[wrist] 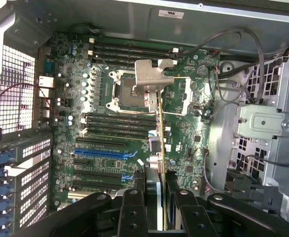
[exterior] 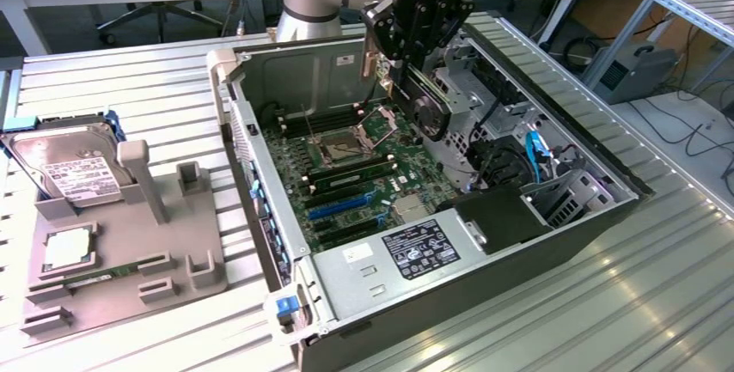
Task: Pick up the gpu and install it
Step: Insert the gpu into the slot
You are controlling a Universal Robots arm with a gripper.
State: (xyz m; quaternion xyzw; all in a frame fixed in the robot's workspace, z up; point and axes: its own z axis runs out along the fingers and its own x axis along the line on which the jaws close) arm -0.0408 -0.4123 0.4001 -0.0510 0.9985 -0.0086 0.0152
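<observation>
My gripper [exterior: 407, 58] hangs over the open computer case [exterior: 247, 123], shut on the gpu [exterior: 431, 110]. The card is held on edge, its black cooler with the round fan facing the exterior view's front left and its silvery end bracket [exterior: 370, 54] towards the case's back wall. In the wrist view the gpu [wrist: 160, 143] shows edge-on as a thin line between my two black fingers [wrist: 133, 212], with its bracket [wrist: 153, 74] over the processor socket. It is above the motherboard [exterior: 344, 174], clear of the blue expansion slot [wrist: 97, 152].
A grey parts holder [exterior: 126, 252] at the exterior view's left carries a silver hard drive [exterior: 69, 170], a processor [exterior: 67, 247] and a green memory stick [exterior: 109, 273]. Inside the case are a metal drive cage [wrist: 263, 123], loose cables and a labelled power supply [exterior: 418, 247].
</observation>
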